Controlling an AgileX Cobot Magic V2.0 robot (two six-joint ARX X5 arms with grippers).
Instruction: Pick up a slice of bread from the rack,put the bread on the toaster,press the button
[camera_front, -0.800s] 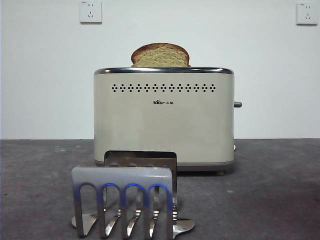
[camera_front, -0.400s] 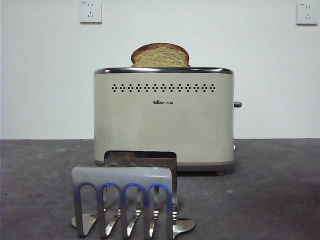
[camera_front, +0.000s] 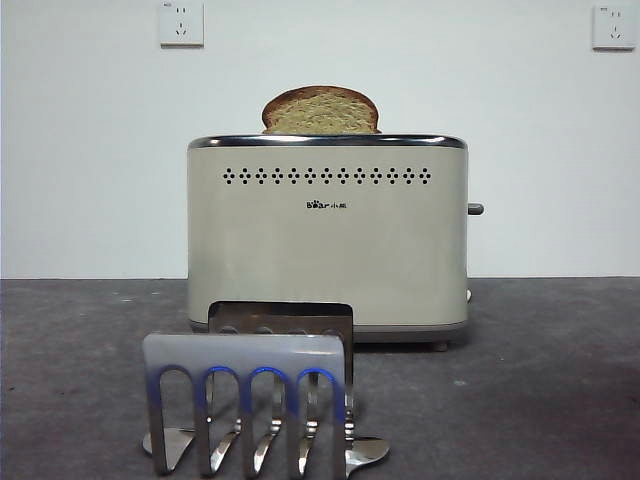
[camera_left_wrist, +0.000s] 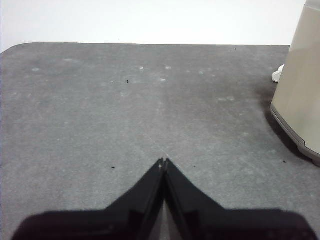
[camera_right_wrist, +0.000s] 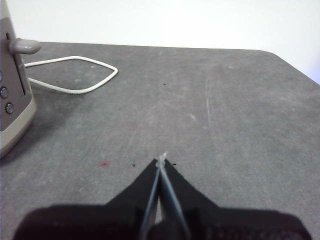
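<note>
Both grippers are clenched on nothing: the left gripper (camera_left_wrist: 163, 162) low over the table (camera_left_wrist: 100, 125) beside the toaster (camera_front: 327, 235), the right gripper (camera_right_wrist: 161, 159) off its lever side. Bread (camera_front: 320, 111) stands in the toaster's slot, dome showing; the rack (camera_front: 250, 400) in front holds none. Judging by the raised button (camera_front: 475, 209), pressing remains. The toaster's dark logo seems to read "Bear", with small characters I cannot read.

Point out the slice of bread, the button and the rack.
slice of bread (camera_front: 321, 112): front view, on the speckled crumb above the toaster top.
button (camera_front: 475, 209): front view, on the grey stub at the toaster's narrow side.
rack (camera_front: 244, 351): front view, on the nearest plate's upper band.
</note>
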